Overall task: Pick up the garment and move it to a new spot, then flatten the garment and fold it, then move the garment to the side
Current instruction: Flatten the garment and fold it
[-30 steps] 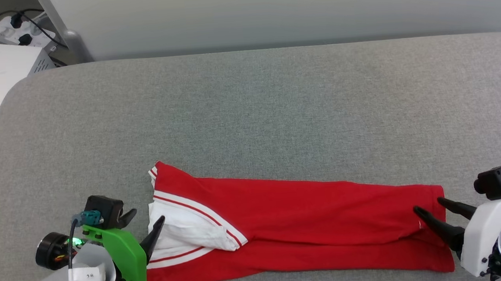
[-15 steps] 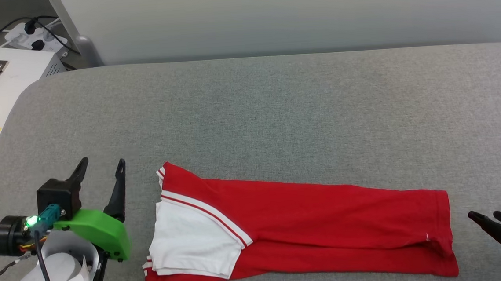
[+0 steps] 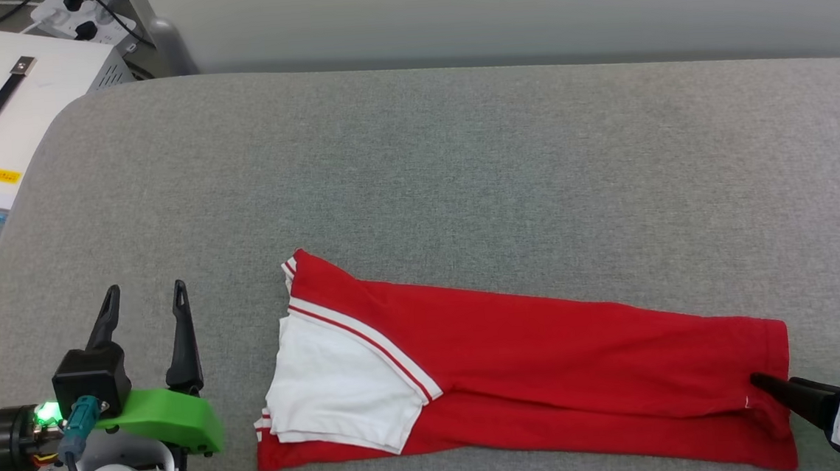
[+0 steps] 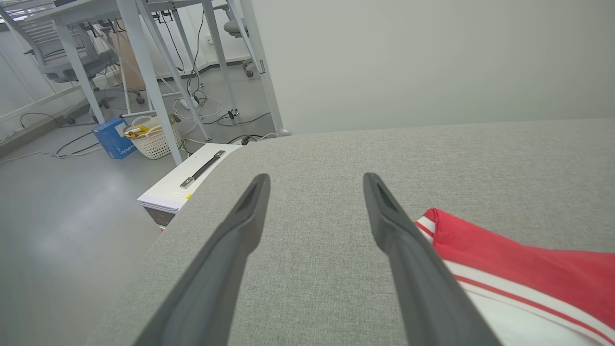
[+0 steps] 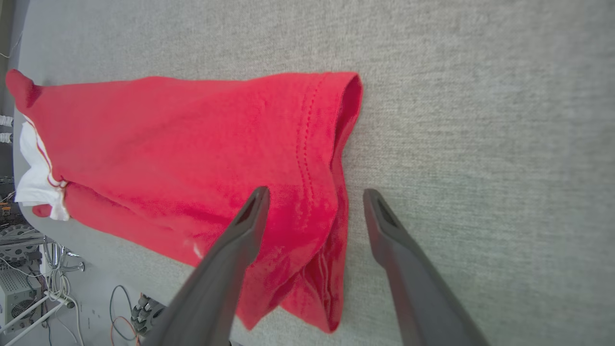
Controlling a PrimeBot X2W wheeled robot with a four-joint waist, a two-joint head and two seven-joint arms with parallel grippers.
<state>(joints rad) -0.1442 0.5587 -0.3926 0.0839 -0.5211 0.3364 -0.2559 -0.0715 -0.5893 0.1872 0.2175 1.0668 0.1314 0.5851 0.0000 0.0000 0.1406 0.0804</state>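
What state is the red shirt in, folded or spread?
Folded. The red jersey T-shirt lies as a narrow strip, its white sleeve laid over the body, layers doubled at the hem.

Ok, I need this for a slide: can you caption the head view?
Red garment folded lengthwise on grey surface, open left gripper beside its sleeve end, open right gripper at its hem.

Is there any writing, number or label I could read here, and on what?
Nothing here can be read.
On the white case, a yellow sticker: too small to read.
On the blue box on the floor: print, blurred.
On the garment, folded as it lies: no letters or numbers showing.
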